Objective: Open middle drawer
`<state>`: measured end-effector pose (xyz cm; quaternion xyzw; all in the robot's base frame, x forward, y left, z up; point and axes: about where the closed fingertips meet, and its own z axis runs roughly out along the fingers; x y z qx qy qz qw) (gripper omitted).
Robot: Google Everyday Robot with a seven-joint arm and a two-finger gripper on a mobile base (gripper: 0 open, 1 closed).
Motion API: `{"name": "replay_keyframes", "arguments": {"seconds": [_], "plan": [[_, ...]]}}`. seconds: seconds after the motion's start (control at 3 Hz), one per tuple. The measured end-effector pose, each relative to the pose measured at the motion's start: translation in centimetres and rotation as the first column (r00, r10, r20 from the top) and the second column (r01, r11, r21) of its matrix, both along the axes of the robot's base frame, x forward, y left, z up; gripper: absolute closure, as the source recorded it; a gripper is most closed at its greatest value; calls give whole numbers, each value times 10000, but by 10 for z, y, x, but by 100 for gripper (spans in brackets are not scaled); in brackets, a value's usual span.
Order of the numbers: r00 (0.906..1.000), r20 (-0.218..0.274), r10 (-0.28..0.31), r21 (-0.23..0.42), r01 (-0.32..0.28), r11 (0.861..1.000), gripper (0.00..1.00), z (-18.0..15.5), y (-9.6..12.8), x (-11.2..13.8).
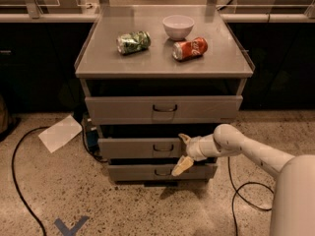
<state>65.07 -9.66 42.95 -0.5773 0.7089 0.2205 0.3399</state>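
Three drawers [162,109] [133,148] [142,172], two cans [133,42] [190,48], one bowl [178,26] (end effector [181,154] at drawers).

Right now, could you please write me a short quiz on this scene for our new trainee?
1. True or false: the hand is in front of the middle drawer, just beside its handle, with its fingers spread.
2. What lies on the floor beside the cabinet? A) a sheet of paper B) a shoe C) a bottle
3. How many cans lie on the cabinet top?

Key: 1 true. 2 A. 3 two: a green can and a red can, both on their sides.
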Motion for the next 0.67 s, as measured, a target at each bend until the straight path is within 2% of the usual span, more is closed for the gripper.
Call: {"name": "replay_keyframes", "arguments": {"seconds": [0.33,0.67], "plan": [[10000,2,-19,-3,19,10000,0,-1,-1,1],[9997,-244,89,14,-89,10000,0,-3,4,2]]}}
